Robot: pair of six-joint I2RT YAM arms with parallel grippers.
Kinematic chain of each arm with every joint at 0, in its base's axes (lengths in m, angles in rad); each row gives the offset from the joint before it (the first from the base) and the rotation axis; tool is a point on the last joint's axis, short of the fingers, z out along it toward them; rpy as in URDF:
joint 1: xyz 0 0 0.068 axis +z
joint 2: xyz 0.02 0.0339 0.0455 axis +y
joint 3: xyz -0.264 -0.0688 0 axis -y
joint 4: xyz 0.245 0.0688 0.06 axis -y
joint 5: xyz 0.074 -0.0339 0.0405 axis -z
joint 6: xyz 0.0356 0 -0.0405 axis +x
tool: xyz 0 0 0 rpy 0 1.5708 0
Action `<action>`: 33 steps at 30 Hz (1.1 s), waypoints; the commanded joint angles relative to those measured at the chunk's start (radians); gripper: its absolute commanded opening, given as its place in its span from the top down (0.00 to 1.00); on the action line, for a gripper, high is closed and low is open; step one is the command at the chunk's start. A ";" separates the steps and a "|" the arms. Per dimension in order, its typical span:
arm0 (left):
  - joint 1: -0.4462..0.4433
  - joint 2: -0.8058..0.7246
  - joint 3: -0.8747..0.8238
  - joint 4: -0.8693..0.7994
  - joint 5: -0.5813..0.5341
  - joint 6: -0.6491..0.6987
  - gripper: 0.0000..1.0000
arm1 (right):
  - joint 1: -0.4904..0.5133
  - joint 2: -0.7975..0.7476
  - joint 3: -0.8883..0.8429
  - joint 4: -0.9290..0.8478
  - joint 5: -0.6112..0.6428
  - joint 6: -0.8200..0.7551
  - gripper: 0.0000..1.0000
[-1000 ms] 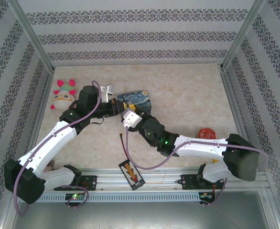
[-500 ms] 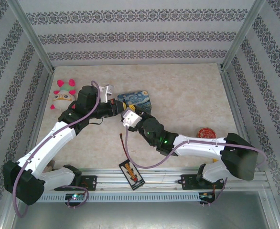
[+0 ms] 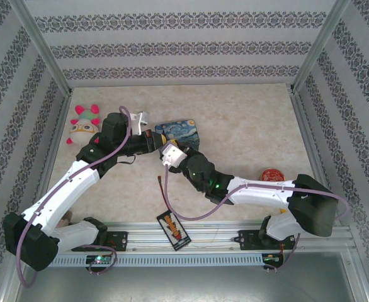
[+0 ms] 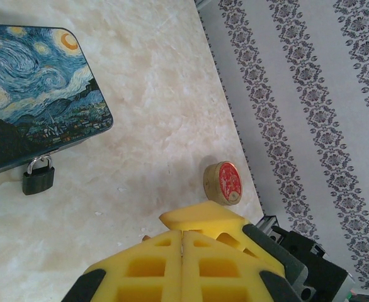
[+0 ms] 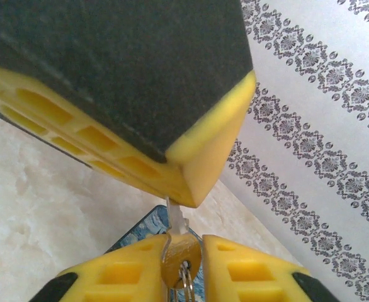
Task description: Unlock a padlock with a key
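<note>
Padlock (image 4: 37,179): lay at the Starry Night tin's (image 4: 33,107) edge
Surface: beige marbled tabletop (image 4: 153,113); striped wallpaper (image 4: 298,94) ringed it
Axis: shackle pointed at the tin, body away
Left gripper (image 4: 182,236): fingers pressed together
Right gripper (image 5: 183,245): was closing around a brass key (image 5: 179,257)

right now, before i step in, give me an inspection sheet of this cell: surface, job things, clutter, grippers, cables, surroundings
surface: pale marbled tabletop, no spill seen
job's things: padlock hooked on the painted tin, shackle looks closed; key held off the table
clutter: plush toy, red-topped disc, black pack with orange label
grippers: right gripper still closing around the key; left gripper shut, close by the right one
cables: purple cable along each arm; thin wire loose by the pack
surroundings: patterned walls, metal frame posts
</note>
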 commanded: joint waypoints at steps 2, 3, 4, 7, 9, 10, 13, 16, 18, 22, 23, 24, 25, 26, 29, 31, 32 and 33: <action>0.009 -0.018 0.022 -0.014 0.028 -0.012 1.00 | -0.008 0.008 0.005 0.015 0.003 0.026 0.88; 0.008 -0.018 0.022 -0.014 0.028 -0.013 1.00 | -0.009 0.008 0.006 0.013 0.004 0.027 0.89; 0.010 -0.019 0.021 -0.012 0.028 -0.015 1.00 | -0.008 0.007 0.004 0.013 0.003 0.030 0.90; 0.010 -0.021 0.019 -0.011 0.028 -0.018 1.00 | -0.008 0.002 0.004 0.007 0.003 0.037 0.95; 0.011 -0.023 0.017 -0.008 0.027 -0.021 1.00 | -0.008 0.000 0.004 0.004 0.008 0.041 1.00; 0.011 -0.024 0.016 -0.005 0.025 -0.023 1.00 | -0.009 -0.002 0.006 0.002 0.011 0.041 1.00; 0.010 -0.025 0.012 0.005 0.027 -0.029 0.99 | -0.010 -0.007 0.006 -0.001 0.016 0.046 1.00; 0.010 -0.023 0.014 0.016 0.028 -0.037 0.90 | -0.008 -0.009 0.009 -0.002 0.026 0.048 1.00; 0.010 -0.021 0.018 0.020 0.028 -0.038 0.88 | -0.010 -0.007 0.010 -0.007 0.028 0.049 1.00; 0.014 -0.023 0.023 0.033 0.027 -0.038 0.73 | -0.008 -0.009 0.009 -0.016 0.027 0.063 1.00; 0.014 -0.023 0.022 0.036 0.025 -0.038 0.69 | -0.008 -0.010 0.009 -0.016 0.027 0.067 1.00; 0.015 -0.028 0.022 0.041 0.023 -0.040 0.64 | -0.008 -0.012 0.007 -0.017 0.028 0.071 1.00; 0.019 -0.031 0.020 0.046 0.020 -0.041 0.58 | -0.009 -0.015 0.006 -0.017 0.028 0.077 1.00; 0.022 -0.036 0.016 0.052 0.018 -0.042 0.53 | -0.008 -0.018 0.006 -0.020 0.027 0.082 1.00; 0.045 -0.060 0.003 0.087 0.007 -0.054 0.37 | -0.010 -0.029 0.004 -0.037 0.030 0.108 1.00; 0.070 -0.085 -0.010 0.129 -0.003 -0.060 0.24 | -0.012 -0.049 0.001 -0.066 0.020 0.148 1.00; 0.081 -0.095 -0.014 0.143 -0.010 -0.055 0.18 | -0.015 -0.063 0.001 -0.088 0.008 0.173 1.00; 0.092 -0.107 -0.018 0.151 -0.019 -0.037 0.10 | -0.021 -0.083 0.004 -0.123 -0.011 0.214 1.00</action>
